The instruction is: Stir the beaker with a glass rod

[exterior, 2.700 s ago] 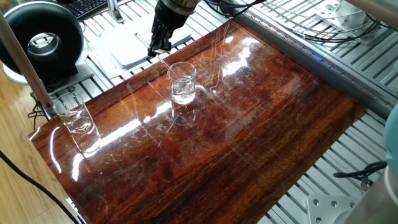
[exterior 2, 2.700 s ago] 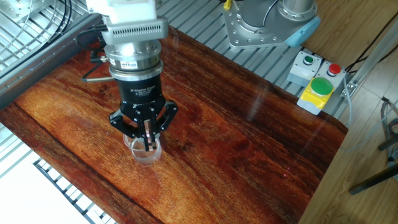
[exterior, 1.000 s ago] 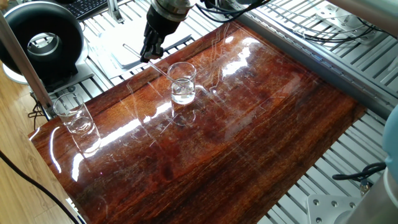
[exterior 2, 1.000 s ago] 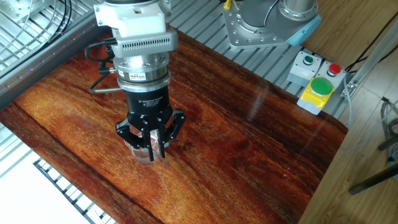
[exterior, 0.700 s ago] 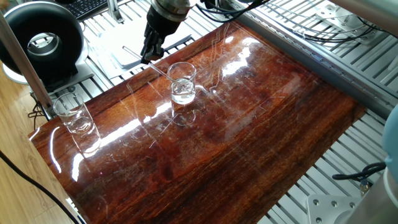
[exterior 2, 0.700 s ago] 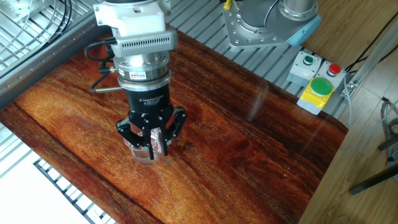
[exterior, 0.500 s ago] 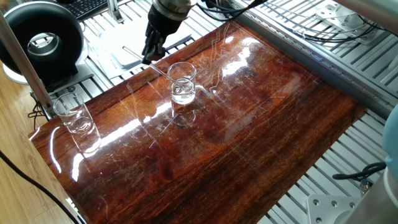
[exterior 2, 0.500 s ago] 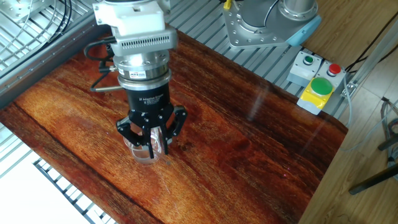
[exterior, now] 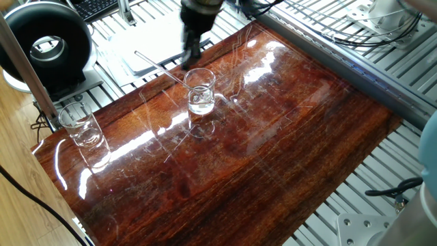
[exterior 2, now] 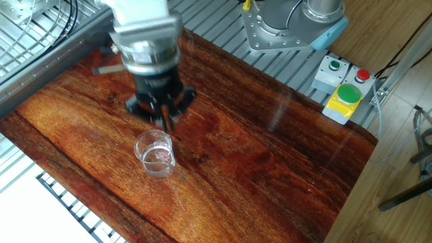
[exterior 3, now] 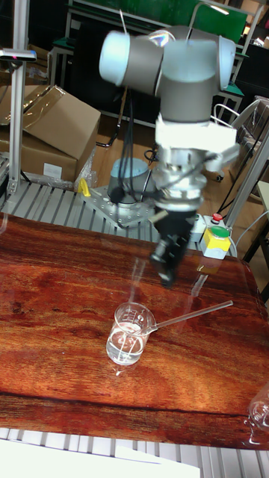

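The beaker point(exterior: 200, 91) stands upright on the glossy wooden board point(exterior: 273, 150) with a little clear liquid in it; it also shows near the board's front edge point(exterior 2: 156, 154) and in the tall view point(exterior 3: 131, 334). The glass rod point(exterior 3: 194, 314) leans in it, lower end in the liquid, upper end sticking out over the rim point(exterior: 158, 66). My gripper point(exterior 3: 166, 278) hangs above and beside the beaker, apart from the rod, blurred by motion point(exterior: 192, 49) point(exterior 2: 162, 116). Nothing is between its fingers.
A second clear beaker point(exterior: 80, 128) stands at the board's left corner. Behind the board lie a white sheet point(exterior: 147, 41) and a black round device point(exterior: 44, 44). A yellow button box point(exterior 2: 344, 96) and the arm's base point(exterior 2: 290, 23) sit past the far side.
The gripper has let go of the rod and moved sideways away from the beaker. The rod stays leaning in the beaker. Neither beaker has shifted.
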Motion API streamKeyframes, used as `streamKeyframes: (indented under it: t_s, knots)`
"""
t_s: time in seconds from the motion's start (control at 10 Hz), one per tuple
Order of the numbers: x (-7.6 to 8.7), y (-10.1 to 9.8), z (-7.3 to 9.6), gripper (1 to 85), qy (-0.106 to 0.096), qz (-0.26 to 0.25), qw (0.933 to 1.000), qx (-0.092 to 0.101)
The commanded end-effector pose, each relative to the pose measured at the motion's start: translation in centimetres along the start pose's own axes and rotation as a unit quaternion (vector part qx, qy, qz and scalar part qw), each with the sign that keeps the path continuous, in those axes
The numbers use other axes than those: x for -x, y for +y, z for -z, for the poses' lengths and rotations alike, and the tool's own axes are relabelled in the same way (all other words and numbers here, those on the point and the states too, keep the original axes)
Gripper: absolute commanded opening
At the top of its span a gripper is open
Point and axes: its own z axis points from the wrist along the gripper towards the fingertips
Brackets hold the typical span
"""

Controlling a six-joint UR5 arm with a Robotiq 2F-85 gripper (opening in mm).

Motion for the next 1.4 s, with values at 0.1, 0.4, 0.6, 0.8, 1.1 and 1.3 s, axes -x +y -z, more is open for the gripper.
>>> streamKeyframes:
  t_s: [0.1, 0.4, 0.6, 0.8, 1.1, 1.3]
  knots:
    - [-4.6, -0.7, 2.4, 1.0, 0.051, -0.123, 0.9910, -0.014]
    - [-5.4, -0.2, 2.6, 1.0, 0.067, -0.226, 0.9717, -0.014]
    - [-5.3, 0.0, 2.1, 1.0, 0.073, -0.256, 0.9638, -0.009]
    - [-5.2, 0.0, 1.4, 1.0, 0.076, -0.267, 0.9606, -0.005]
    - [-5.3, -0.3, 1.1, 1.0, 0.078, -0.260, 0.9625, -0.007]
    - [-5.4, -0.4, 1.0, 1.0, 0.080, -0.252, 0.9643, -0.009]
